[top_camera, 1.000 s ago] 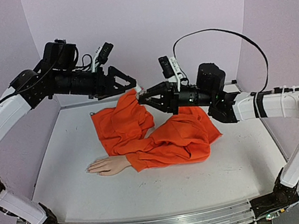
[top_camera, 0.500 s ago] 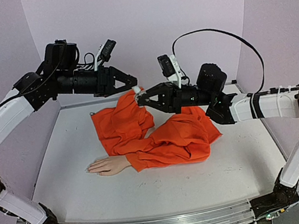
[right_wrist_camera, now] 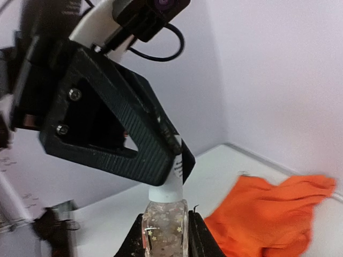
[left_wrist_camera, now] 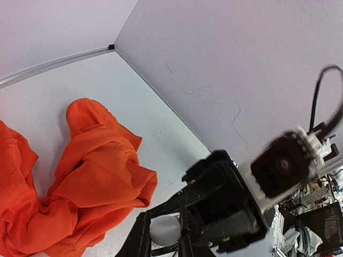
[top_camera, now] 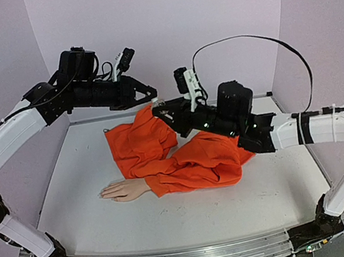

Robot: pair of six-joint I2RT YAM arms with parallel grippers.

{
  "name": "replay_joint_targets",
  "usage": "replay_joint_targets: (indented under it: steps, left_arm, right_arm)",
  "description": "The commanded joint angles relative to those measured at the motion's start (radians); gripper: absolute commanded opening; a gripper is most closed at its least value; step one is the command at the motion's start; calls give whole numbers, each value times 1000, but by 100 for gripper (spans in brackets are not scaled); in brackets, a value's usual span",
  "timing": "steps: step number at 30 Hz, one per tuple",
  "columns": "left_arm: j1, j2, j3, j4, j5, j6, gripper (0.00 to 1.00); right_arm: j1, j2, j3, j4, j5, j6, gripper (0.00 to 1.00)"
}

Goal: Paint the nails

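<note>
The pale mannequin hand (top_camera: 123,190) lies flat on the white table, its orange sleeve (top_camera: 183,156) bunched behind it. The nails (top_camera: 102,194) at its fingertips are too small to make out. Above the sleeve's far end the two grippers meet in the air. My right gripper (right_wrist_camera: 165,231) is shut on a small clear glass bottle (right_wrist_camera: 164,222) flecked with glitter. My left gripper (left_wrist_camera: 163,231) is shut on the bottle's white cap (left_wrist_camera: 165,229). From the top view, the left gripper (top_camera: 153,98) and right gripper (top_camera: 163,109) touch tip to tip.
Lilac walls close the table at the back and on both sides. The orange cloth (left_wrist_camera: 80,176) spreads over the middle and back of the table. A black cable (top_camera: 243,41) arcs over the right arm.
My left gripper has stayed at the white cap. The right arm has tilted its gripper with the bottle, keeping it at the left fingers.
</note>
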Motion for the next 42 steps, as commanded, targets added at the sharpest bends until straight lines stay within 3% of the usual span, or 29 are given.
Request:
replay_joint_targets:
  steps: [1,7,8,12,14,17,21,27,33,42]
  left_arm:
    - [-31,27,44,-22,35,-34,1]
    - [-30,34,56,-23,46,-26,5]
    - [-30,35,59,-24,52,-23,12]
    - [-28,4,45,-23,39,-5,58]
    - [-18,-21,29,-23,45,1,69]
    - [-7,-56,2,-23,53,9,77]
    - [-4,-70,-4,-23,55,13,74]
    - [-4,-17,41,-82,79,16,55]
    - [-4,-5,62,-99,86,24,50]
    - [-4,0,73,-108,62,29,33]
  right_arm:
    - [221,-42,34,99,966,-434,0]
    - [220,-76,-4,95,602,-402,0]
    - [217,-83,-9,94,544,-395,0]
    - [120,-100,-15,57,229,-287,0]
    - [56,-107,-17,32,73,-233,0]
    - [-22,-103,-10,12,-156,-130,0]
    - [-78,-76,15,4,-337,-53,0]
    - [-81,-61,34,-21,-327,-60,0]
    - [-82,-46,56,-63,-332,-86,0]
    - [-81,-38,57,-83,-340,-102,0]
